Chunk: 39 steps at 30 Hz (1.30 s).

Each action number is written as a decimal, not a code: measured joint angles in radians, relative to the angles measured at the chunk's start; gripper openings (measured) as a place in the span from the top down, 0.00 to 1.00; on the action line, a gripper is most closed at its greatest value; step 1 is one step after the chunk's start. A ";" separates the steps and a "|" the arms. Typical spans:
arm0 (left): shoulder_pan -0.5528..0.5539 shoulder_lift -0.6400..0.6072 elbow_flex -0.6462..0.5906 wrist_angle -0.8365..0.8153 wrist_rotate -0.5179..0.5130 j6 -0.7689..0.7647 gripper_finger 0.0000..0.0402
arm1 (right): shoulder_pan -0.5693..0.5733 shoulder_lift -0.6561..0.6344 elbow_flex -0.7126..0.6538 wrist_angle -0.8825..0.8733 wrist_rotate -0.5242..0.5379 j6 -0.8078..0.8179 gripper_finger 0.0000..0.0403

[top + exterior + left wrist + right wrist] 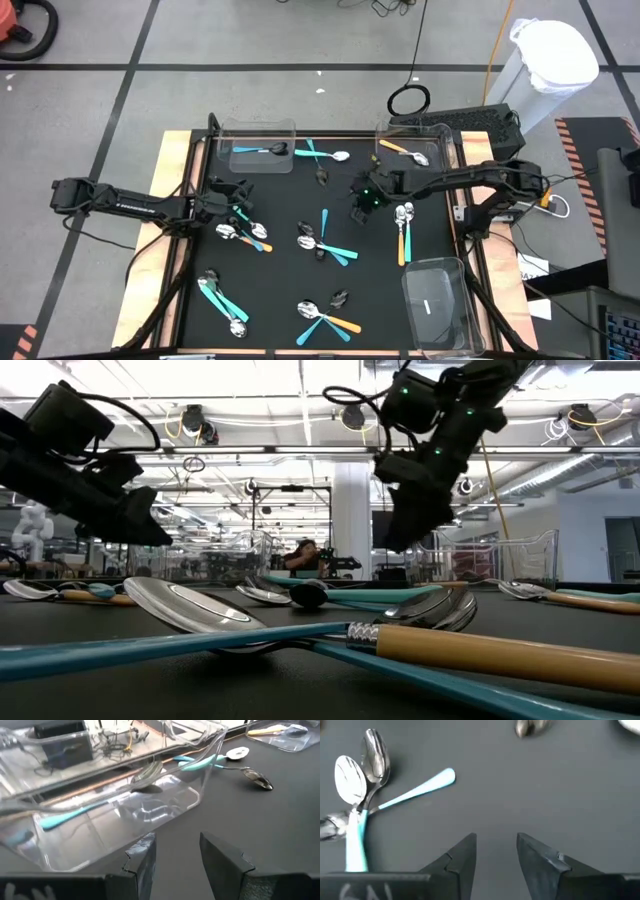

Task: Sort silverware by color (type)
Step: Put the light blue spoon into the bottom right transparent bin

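Spoons with teal, light-blue or orange handles lie scattered on the black mat (290, 200). My left gripper (238, 198) hovers open near the table's left side, just above a spoon cluster (246, 233); its wrist view faces the far-left clear bin (125, 820), where a light-blue-handled spoon (70, 815) lies. My right gripper (362, 203) hangs open over the mat's middle, fingers (496, 842) pointing down at bare mat beside two spoons (365, 770) with light-blue handles. In the low view both grippers (140, 525) (400, 525) are above the table, holding nothing.
A far-right clear bin (415, 148) holds an orange-handled spoon. A near-right bin (436, 305) stands at the mat's corner. An orange-handled and a teal-handled spoon lie right of my right gripper; more spoons (322, 318) lie near the near edge. A dark-headed spoon lies crossed with another.
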<state>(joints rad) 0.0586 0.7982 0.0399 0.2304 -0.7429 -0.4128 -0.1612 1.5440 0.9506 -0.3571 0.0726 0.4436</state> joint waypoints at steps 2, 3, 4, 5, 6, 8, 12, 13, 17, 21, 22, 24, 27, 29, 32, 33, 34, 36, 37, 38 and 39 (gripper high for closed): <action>0.000 0.000 0.000 0.001 0.000 0.009 0.61 | 0.019 -0.001 -0.001 -0.044 -0.032 0.085 0.65; 0.000 0.000 0.000 -0.001 0.001 0.008 0.61 | 0.031 0.000 -0.001 -0.062 -0.047 0.119 0.65; 0.000 0.000 0.000 -0.001 0.002 0.003 0.61 | 0.045 0.000 -0.001 -0.080 -0.053 0.153 0.65; -0.001 0.000 0.000 -0.001 0.007 0.001 0.61 | 0.058 0.000 -0.002 -0.095 -0.056 0.185 0.65; -0.002 0.000 0.000 -0.001 0.017 0.000 0.61 | 0.071 0.000 -0.002 -0.100 -0.060 0.210 0.65; -0.010 0.000 0.000 0.003 0.032 0.000 0.61 | 0.095 0.000 -0.002 -0.082 -0.088 0.230 0.65; -0.033 0.000 0.000 0.093 0.031 0.008 0.61 | 0.122 0.003 -0.002 0.072 -0.258 0.158 0.65; -0.037 0.000 0.000 0.120 0.031 0.013 0.61 | 0.125 0.005 -0.002 0.125 -0.289 0.136 0.65; -0.042 -0.001 0.000 0.195 0.026 0.064 0.61 | 0.105 0.009 -0.001 0.307 -0.304 0.016 0.65; -0.041 -0.001 0.000 0.235 0.024 -0.006 0.61 | 0.074 0.026 -0.001 0.372 -0.172 0.031 0.65; -0.042 -0.001 0.000 0.239 0.030 -0.019 0.61 | 0.076 0.027 -0.001 0.346 -0.135 0.035 0.65; -0.050 0.000 0.000 0.239 0.064 -0.019 0.61 | 0.103 0.027 -0.001 0.248 -0.053 0.036 0.65; -0.076 0.000 0.000 0.232 0.125 -0.102 0.61 | 0.154 0.028 -0.001 0.058 0.101 0.120 0.65; -0.100 0.000 0.000 0.228 0.139 -0.143 0.61 | 0.174 0.017 -0.001 -0.052 0.137 0.154 0.65; -0.130 0.000 0.000 0.203 0.119 -0.122 0.61 | 0.197 0.012 -0.001 -0.169 0.143 0.200 0.65; -0.135 0.000 0.000 0.195 0.104 -0.126 0.61 | 0.200 0.014 -0.001 -0.192 0.136 0.218 0.65; -0.140 0.000 0.000 0.191 0.092 -0.132 0.61 | 0.204 0.014 -0.001 -0.206 0.134 0.238 0.65; -0.148 0.000 0.000 0.187 0.082 -0.151 0.61 | 0.217 0.013 -0.001 -0.224 0.136 0.273 0.65; -0.150 0.000 0.000 0.187 0.078 -0.155 0.61 | 0.228 0.013 -0.001 -0.226 0.137 0.280 0.65; -0.152 0.000 0.000 0.188 0.072 -0.155 0.61 | 0.239 0.013 -0.001 -0.224 0.138 0.282 0.65; -0.152 0.000 0.000 0.188 0.062 -0.154 0.61 | 0.252 0.013 -0.001 -0.213 0.138 0.282 0.65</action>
<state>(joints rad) -0.0934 0.7986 0.0399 0.4179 -0.6805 -0.5669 0.0909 1.5574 0.9497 -0.5705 0.2104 0.7253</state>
